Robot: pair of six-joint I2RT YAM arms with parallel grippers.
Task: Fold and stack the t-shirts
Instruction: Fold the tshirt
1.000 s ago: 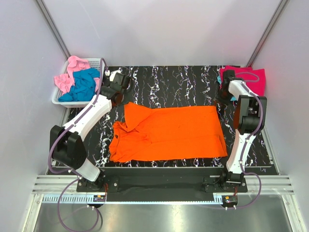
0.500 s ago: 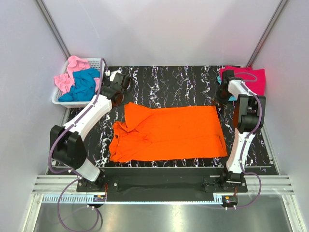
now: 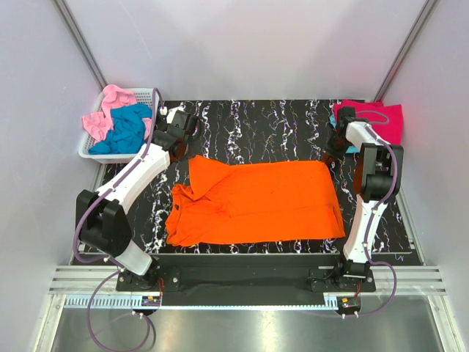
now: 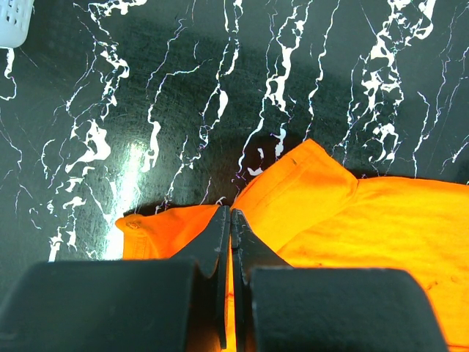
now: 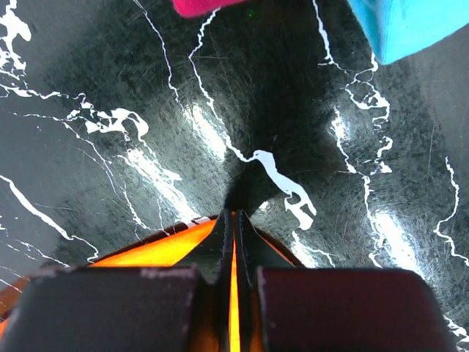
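An orange t-shirt (image 3: 264, 202) lies spread flat on the black marbled table. My left gripper (image 3: 185, 152) is shut on its far left corner, and the cloth shows between the closed jaws in the left wrist view (image 4: 231, 213). My right gripper (image 3: 330, 154) is shut on its far right corner, with the orange edge (image 5: 161, 249) pinched in the jaws (image 5: 234, 214). A folded crimson-pink t-shirt (image 3: 381, 121) lies at the back right, and a teal blue one (image 5: 410, 22) shows next to it in the right wrist view.
A white lattice basket (image 3: 86, 150) at the back left holds a crumpled teal blue shirt (image 3: 128, 128) and a light pink shirt (image 3: 110, 99). Grey walls close in on both sides. Bare table (image 3: 256, 128) lies behind the orange shirt.
The right wrist has shifted very slightly. The orange shirt and the left arm have stayed where they were.
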